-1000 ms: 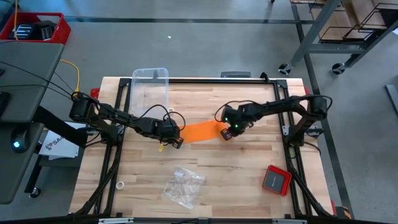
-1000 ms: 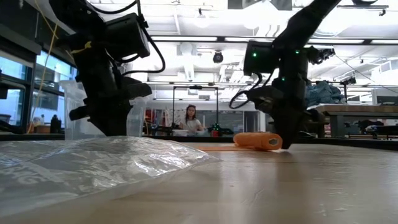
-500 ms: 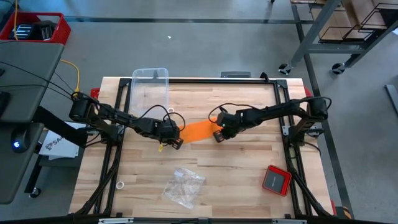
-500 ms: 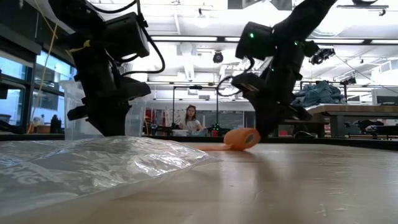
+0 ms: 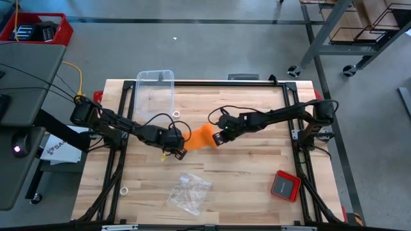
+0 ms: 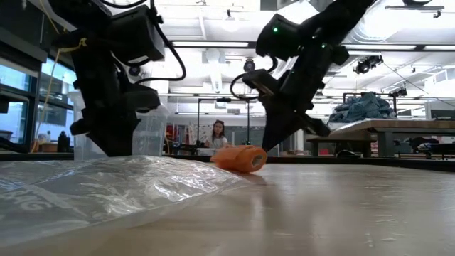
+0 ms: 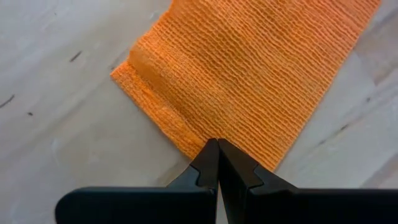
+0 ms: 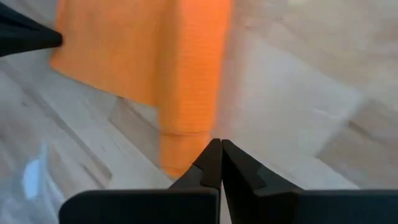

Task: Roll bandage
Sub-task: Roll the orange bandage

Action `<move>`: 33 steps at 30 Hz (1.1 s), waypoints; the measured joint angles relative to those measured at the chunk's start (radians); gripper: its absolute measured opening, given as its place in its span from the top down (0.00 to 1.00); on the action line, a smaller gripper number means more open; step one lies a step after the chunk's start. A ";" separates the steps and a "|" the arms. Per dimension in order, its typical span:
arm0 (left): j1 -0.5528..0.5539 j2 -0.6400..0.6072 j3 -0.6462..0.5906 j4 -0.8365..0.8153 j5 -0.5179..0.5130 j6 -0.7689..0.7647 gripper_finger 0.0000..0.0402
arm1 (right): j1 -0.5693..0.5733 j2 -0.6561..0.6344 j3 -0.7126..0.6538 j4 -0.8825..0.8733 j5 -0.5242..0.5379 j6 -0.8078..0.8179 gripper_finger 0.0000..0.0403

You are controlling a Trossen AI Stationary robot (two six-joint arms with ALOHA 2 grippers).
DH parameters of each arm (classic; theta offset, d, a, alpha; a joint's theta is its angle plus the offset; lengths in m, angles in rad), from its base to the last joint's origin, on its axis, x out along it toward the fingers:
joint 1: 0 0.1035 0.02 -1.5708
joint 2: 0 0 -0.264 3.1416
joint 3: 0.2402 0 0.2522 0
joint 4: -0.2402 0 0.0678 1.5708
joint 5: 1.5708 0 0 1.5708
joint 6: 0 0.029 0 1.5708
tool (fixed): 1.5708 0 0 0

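Right hand (image 5: 218,139) closed behind bandage (image 5: 200,136) roll; contact seemingly hidden.

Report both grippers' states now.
Left gripper: shut, tips pressed on the bandage's flat end.
Right gripper: shut, against the rolled part, gripping nothing.

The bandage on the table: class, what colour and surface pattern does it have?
The bandage is bright orange with a fine ribbed weave, clearest in the left wrist view.
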 joint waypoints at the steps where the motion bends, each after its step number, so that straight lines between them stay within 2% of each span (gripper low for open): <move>1: -0.005 0.000 0.000 0.000 0.000 -0.002 1.00 | 0.000 0.005 0.000 0.016 -0.011 0.002 1.00; 6: -0.020 0.000 0.000 0.001 0.003 -0.014 1.00 | 0.005 -0.002 0.000 -0.041 -0.031 0.000 1.00; 10: -0.028 0.001 0.000 0.006 0.004 -0.029 1.00 | 0.033 -0.002 -0.009 -0.127 0.005 -0.016 1.00; 17: -0.035 0.001 0.001 0.016 0.012 -0.031 1.00 | 0.071 0.040 -0.029 -0.047 0.069 0.041 1.00; 22: -0.035 0.002 0.001 0.017 0.019 -0.031 1.00 | 0.069 0.091 -0.028 0.037 0.074 0.064 1.00; 33: -0.045 0.002 0.001 0.012 0.023 -0.031 1.00 | 0.085 0.086 0.015 0.049 0.091 0.043 1.00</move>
